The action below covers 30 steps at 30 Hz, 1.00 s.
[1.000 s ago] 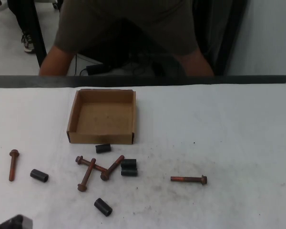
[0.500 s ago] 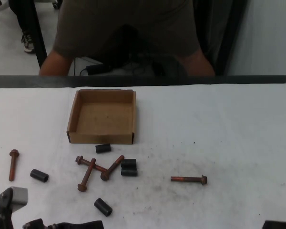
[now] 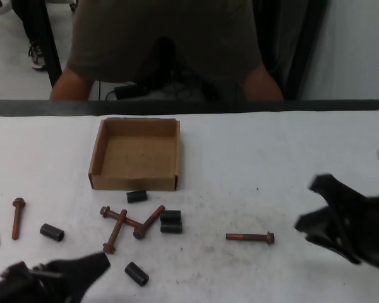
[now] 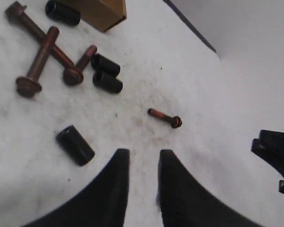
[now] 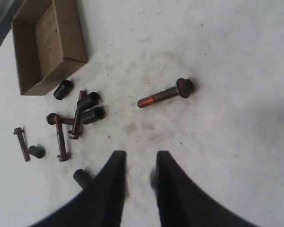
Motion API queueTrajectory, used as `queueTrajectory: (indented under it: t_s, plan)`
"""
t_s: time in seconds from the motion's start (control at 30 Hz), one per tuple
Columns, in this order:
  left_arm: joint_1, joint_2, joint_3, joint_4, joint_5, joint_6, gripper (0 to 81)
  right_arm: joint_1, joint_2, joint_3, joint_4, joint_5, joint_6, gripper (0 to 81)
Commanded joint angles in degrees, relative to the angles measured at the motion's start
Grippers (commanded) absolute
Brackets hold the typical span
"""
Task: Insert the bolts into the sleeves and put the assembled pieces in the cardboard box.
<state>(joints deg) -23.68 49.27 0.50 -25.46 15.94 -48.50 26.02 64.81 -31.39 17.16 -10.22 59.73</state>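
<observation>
Two black grippers hang over the near part of the white bench [image 3: 290, 151], the left gripper [image 4: 141, 157] near left, the right gripper [image 5: 138, 158] at the right. Each has its fingers slightly parted and grips nothing. One short black cylindrical sleeve [image 3: 136, 274] lies just right of the left gripper. Between the grippers lies a lone rust-brown metal bolt [image 3: 250, 237], head to the right. Farther off, three crossed rusty bolts [image 3: 122, 225] lie just beside a pair of black sleeves [image 3: 170, 221]. Another bolt [image 3: 16, 218] and another sleeve [image 3: 52, 232] lie at the left. A fifth sleeve [image 3: 136, 196] rests close before the near wall of the open brown cardboard box [image 3: 134, 183].
</observation>
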Motion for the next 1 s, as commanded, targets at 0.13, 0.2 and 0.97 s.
queueTrajectory:
  t_s: [0.13,0.2,0.97]
  plan:
    - [6.39,-0.20,-0.50,-3.54,5.20,-0.79,22.0,1.81,11.85,-8.31,-0.31,-0.43,11.63,22.5]
    - [7.41,-0.20,-0.50,-3.54,6.37,-0.78,22.0,2.42,14.61,-9.75,-0.31,-0.43,15.81,22.5]
    - [7.88,-0.20,-0.50,-8.25,11.20,-0.78,22.0,4.71,27.79,-14.00,-2.46,2.10,30.33,22.5]
